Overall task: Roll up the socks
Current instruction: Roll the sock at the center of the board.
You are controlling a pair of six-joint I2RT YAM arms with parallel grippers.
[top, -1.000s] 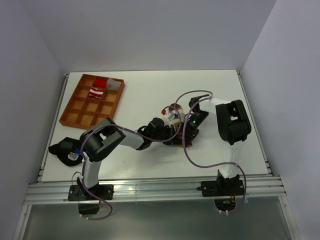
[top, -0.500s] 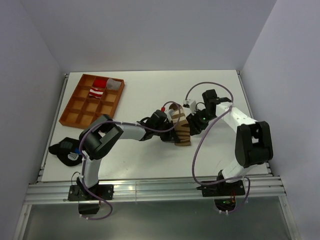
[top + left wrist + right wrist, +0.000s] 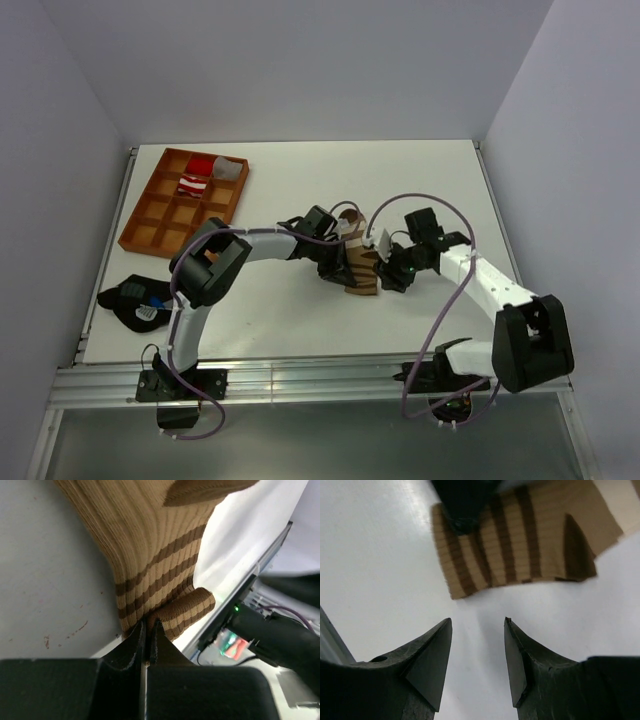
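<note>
- The brown-and-tan sock [image 3: 155, 555] is cut off by the left wrist view's upper edge.
- Its pinched edge is hidden between the closed left claw [image 3: 148, 630] fingers.
- The red-and-white sock [image 3: 195, 183] is shown too small for folds to be told.

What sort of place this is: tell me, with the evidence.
Probably a robot lab test cell: a white table boxed in by blank walls, a left arm and right arm on a metal rail, and an orange divided tray holding a red-and-white sock.

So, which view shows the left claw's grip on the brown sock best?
Left wrist view: the left claw is shut on the brown sock, at its edge. The top view shows it small, partly hidden; the right wrist view, only a dark tip.
</note>
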